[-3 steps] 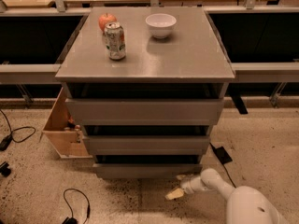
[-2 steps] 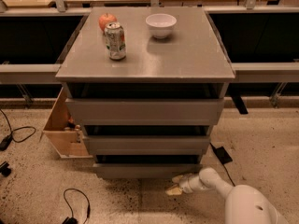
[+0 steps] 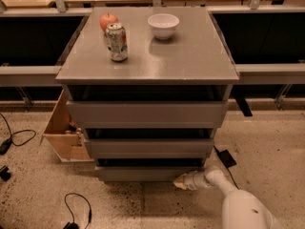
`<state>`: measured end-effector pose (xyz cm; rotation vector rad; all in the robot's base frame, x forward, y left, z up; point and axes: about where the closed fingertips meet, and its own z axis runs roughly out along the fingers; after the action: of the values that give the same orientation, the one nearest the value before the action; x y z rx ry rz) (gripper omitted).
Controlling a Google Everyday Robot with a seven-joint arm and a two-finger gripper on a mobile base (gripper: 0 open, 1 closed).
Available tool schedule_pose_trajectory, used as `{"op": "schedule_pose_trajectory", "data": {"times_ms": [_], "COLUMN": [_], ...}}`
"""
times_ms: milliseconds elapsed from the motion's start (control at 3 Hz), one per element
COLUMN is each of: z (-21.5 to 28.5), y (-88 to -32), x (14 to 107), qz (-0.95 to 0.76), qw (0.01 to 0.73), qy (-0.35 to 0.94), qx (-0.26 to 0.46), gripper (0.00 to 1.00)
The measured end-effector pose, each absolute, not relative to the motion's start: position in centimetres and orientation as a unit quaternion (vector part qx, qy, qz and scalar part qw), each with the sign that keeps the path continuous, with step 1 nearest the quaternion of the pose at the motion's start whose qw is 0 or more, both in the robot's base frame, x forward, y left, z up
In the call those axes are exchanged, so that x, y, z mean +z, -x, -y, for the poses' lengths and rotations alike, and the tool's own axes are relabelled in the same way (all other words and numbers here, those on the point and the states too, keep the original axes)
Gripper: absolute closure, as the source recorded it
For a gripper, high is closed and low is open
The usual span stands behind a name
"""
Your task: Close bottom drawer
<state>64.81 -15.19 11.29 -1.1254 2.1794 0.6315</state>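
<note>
Bottom drawer [image 3: 138, 173] sits lower centre of frame, lowest of three grey fronts on the cabinet [image 3: 221, 118], just above the speckled floor [image 3: 267, 142]. A dark slot runs along the top of its front, and nothing inside it is visible.

Gripper [image 3: 181, 182] is low in the frame, right of centre, on the end of the white arm [image 3: 238, 209] that reaches in from the lower-right corner. The fingers [image 3: 178, 183] look pressed together into a single tan tip. The tip points left and is right at the lower right end of the drawer front. Can't tell whether it is touching or only just beside it.

Containers:
- White bowl [image 3: 163, 25] is on the table [image 3: 195, 56], upper centre, upright. Its white inside and outer wall show.
- Drink can [image 3: 116, 42] stands upright to the left of the bowl, well apart from it. A red apple [image 3: 108, 20] sits just behind the can.
- Tan wooden box [image 3: 59, 128] is at the cabinet's left side, open at the top and leaning outward. A few small items lie inside, too small to identify.

Black cables [image 3: 16, 138] lie on the floor at left. A flat black piece [image 3: 225, 157] is on the floor just right of the cabinet's base.
</note>
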Motion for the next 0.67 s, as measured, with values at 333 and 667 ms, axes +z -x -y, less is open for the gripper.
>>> {"op": "schedule_pose_trajectory", "data": {"times_ms": [333, 667], "z": [15.52, 15.52], "y": [-65.37, -65.37], "x": [11.37, 11.37], "qz": [-0.820, -0.820], "qw": [0.306, 0.306], "qy": [0.423, 0.423], "qx": [0.235, 0.235], "gripper": [1.00, 1.00]}}
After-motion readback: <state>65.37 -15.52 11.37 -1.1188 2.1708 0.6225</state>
